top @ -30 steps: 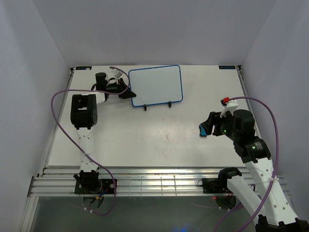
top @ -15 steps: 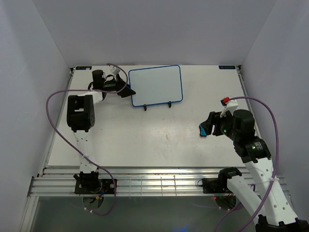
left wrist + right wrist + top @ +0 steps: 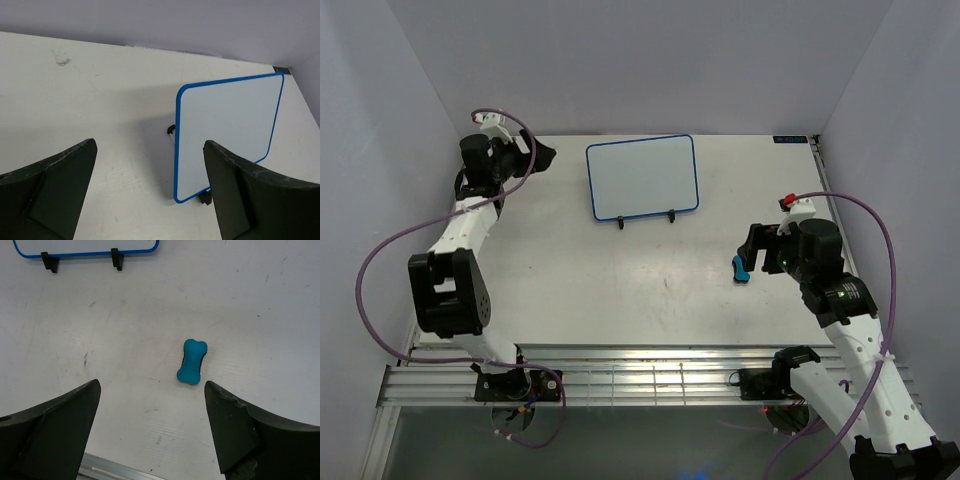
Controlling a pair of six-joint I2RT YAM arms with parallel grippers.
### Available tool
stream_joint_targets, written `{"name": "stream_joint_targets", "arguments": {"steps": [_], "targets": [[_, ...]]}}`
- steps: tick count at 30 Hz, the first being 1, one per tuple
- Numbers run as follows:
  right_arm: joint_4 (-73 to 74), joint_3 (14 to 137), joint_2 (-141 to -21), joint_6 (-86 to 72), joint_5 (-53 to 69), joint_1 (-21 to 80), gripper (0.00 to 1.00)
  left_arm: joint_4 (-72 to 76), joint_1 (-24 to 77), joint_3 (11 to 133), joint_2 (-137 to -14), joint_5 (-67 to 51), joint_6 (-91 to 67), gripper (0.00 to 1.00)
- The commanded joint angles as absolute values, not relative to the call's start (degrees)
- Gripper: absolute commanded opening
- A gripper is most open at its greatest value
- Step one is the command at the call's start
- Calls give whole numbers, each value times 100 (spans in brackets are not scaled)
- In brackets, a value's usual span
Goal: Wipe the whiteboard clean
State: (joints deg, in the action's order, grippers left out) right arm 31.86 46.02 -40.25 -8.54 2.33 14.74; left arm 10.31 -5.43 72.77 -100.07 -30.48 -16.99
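Across the far middle of the table (image 3: 620,290), the whiteboard (image 3: 642,177), propped leaning back on a black stand (image 3: 672,215). Face plain white from edge to edge, bound in a thin blue frame with rounded corners; in the left wrist view, caught at an angle with shadow behind it. Near the far left corner, well apart from the board, the left gripper (image 3: 544,155), fingers spread wide and empty. At the right side, the right gripper (image 3: 752,245), likewise spread and empty, poised high, near a blue bone-shaped eraser (image 3: 192,361) flat on the table
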Motion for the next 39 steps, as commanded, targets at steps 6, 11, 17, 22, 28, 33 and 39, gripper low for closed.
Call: {"name": "stream_joint_targets", "arguments": {"steps": [6,11,17,22,28,33,39], "targets": [[3629,5387,-4113,-694,-694,1477,90,-1221,763,6180,-7125,147,-1794,98],[4138,5738,-4122,-633,-606,1477,90,-1791,958,5292,-5548,597,-1547,98],[4237,5670,-3763,-642,-1081,1468,90,-2284,976,4511,-3939,870,-1090,98],[4096,5379,-3463,-606,-966,1477,90,-2619,976,4166,-3270,590,-1230,98],[4122,5387,-3155,-501,-1133,1468,90,-3014,984,4368,-2857,430,-1143,98],[4131,5362,-3103,-457,-1336,1468,90,-3155,1055,4561,-2830,650,-1204,98],[3937,5194,-2918,-404,-1494,1477,90,-3085,1072,4474,-2865,669,-1274,98]]}}
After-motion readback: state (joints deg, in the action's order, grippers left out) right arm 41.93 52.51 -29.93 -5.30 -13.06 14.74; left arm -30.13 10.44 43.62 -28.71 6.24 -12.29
